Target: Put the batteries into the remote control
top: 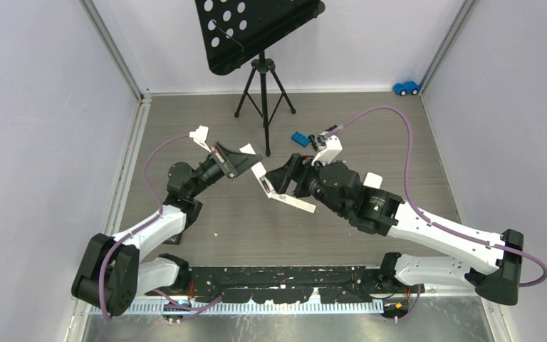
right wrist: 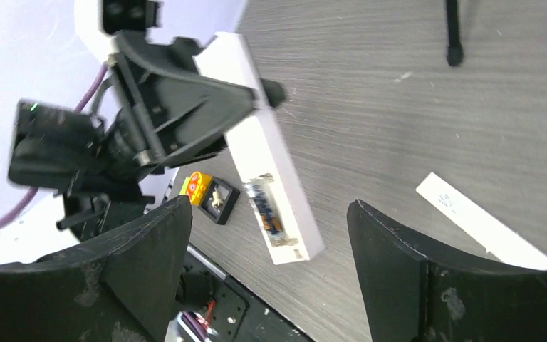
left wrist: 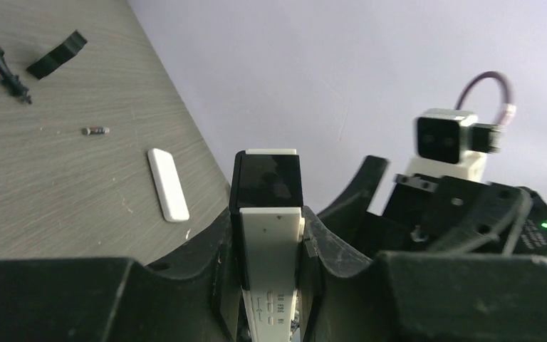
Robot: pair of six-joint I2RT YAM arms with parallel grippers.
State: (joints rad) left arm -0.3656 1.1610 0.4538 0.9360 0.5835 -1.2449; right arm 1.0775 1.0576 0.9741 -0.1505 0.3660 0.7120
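Within left pincer (left wrist: pixel 269 231), remote (left wrist: pixel 267 182) partly hidden

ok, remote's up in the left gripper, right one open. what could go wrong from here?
The remote hangs tilted in mid-air, compartment uncovered: the battery in it may drop out.
The left gripper holds it away from that end, so a push from the right gripper could lever it loose.

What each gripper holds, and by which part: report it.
Left gripper: the white remote, clamped across its long sides, toward the end away from the open battery bay. Right gripper: open, holding nothing.
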